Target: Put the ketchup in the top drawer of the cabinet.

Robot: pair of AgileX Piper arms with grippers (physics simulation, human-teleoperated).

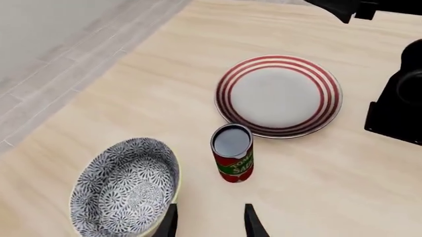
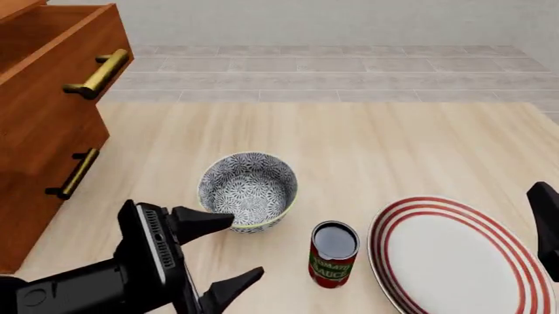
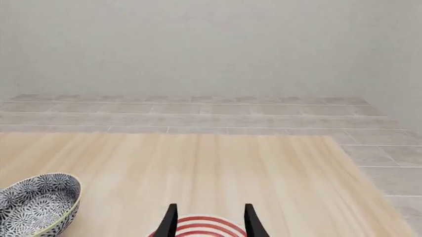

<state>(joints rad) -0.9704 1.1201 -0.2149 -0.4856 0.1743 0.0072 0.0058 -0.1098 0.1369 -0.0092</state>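
Observation:
The ketchup (image 2: 333,254), a small red can with a green band and a dark top, stands upright on the table between the bowl and the plate; it also shows in the left wrist view (image 1: 232,154). My left gripper (image 2: 246,245) is open and empty, just left of the can and apart from it, and its fingers (image 1: 170,223) point toward the can. The cabinet (image 2: 39,150) stands at the far left. Its top drawer (image 2: 83,49) with the brass handle (image 2: 96,73) is pulled out. My right gripper (image 3: 209,222) is open and empty above the plate's near rim.
A patterned grey-white bowl (image 2: 248,191) sits just behind my left gripper, left of the can. A red-striped white plate (image 2: 454,258) lies right of the can. A dark part of the right arm (image 2: 546,226) shows at the right edge. A lower drawer handle (image 2: 74,173) is darker.

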